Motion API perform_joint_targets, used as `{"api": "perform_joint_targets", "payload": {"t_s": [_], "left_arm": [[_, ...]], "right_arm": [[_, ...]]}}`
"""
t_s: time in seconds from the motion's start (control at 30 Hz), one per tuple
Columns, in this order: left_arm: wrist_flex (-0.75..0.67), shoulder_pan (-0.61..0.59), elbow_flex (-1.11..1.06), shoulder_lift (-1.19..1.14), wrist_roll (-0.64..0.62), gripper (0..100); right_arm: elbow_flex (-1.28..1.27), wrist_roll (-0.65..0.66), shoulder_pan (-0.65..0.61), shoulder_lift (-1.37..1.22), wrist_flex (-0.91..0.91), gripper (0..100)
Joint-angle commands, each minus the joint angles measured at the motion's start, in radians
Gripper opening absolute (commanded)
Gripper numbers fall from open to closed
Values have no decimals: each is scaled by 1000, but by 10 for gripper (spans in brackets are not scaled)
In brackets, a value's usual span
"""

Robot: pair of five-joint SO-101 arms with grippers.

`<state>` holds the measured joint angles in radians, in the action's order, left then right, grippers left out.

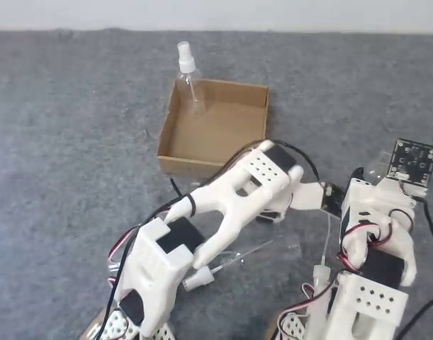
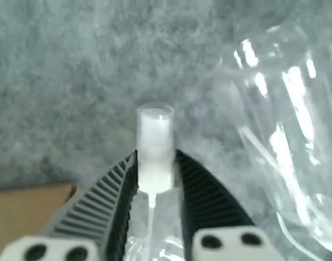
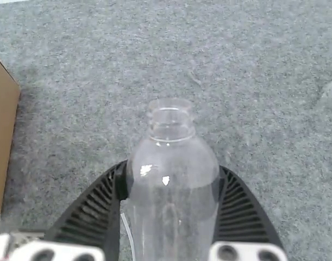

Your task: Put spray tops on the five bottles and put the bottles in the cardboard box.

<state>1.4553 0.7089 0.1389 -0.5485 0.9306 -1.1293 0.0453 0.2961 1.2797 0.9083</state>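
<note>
My left gripper (image 2: 155, 157) is shut on a white spray top (image 2: 155, 149), whose thin tube hangs down between the fingers. Close beside it is a clear bottle (image 2: 285, 136). My right gripper (image 3: 171, 174) is shut on another clear bottle (image 3: 171, 185), which has an open neck and no top. In the high view the left gripper (image 1: 263, 214) sits well to the left of the right arm's held bottle (image 1: 374, 166), in front of the cardboard box (image 1: 175, 124). One bottle with a spray top (image 1: 188, 78) leans in the box's far left corner.
Two loose spray tops (image 1: 198, 278) (image 1: 321, 273) with long tubes lie on the grey carpet between the arm bases. The box's edge (image 3: 1, 125) shows in the right wrist view. Open carpet lies to the left and right of the box.
</note>
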Motion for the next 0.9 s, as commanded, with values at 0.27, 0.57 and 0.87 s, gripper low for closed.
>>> {"api": "perform_joint_targets", "payload": {"t_s": [0.27, 0.57, 0.87], "left_arm": [[239, -25, 285, 9, -180, 32], [226, -26, 280, 8, -170, 172], [190, -25, 291, -87, -129, 177]], "right_arm": [[63, -3, 8, 24, -24, 90], [63, -2, 8, 24, -19, 90], [63, -2, 7, 24, -22, 90]]}}
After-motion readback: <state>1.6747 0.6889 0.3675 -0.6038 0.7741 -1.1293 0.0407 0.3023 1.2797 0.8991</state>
